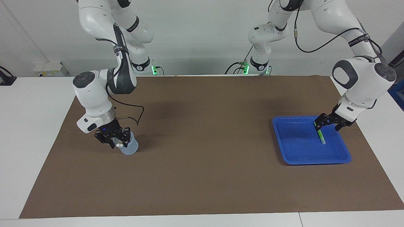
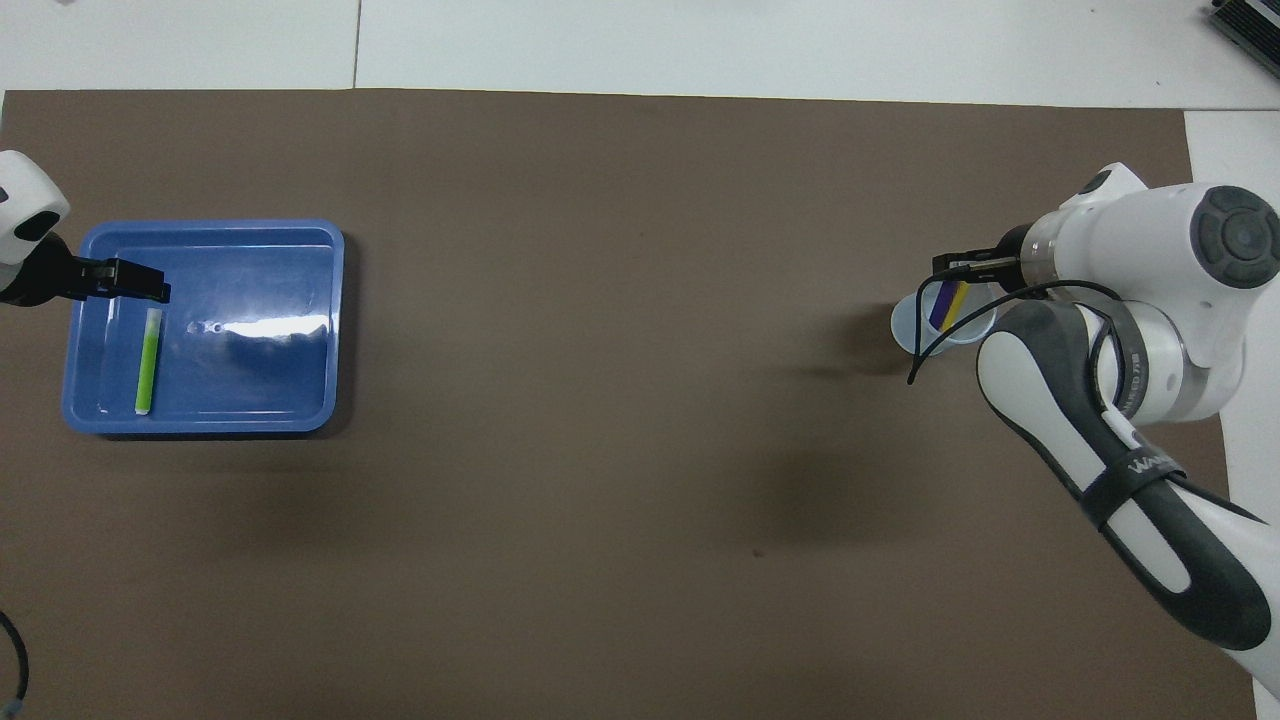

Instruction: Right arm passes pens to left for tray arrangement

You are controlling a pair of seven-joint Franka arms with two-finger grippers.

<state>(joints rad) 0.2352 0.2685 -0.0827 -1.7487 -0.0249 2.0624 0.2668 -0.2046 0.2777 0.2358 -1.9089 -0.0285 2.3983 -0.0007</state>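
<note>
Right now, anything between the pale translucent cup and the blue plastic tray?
Nothing: only bare brown mat between cup and tray, clearest in the overhead view.

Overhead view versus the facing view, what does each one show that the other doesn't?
Only the overhead view shows inside the translucent cup: a purple pen and a yellow pen leaning together. Only the facing view shows both arm bases, the blue light on the right wrist, and that the left gripper hangs raised and open over the blue tray. Both show the green pen lying in the tray and the right gripper at the cup's mouth.
</note>
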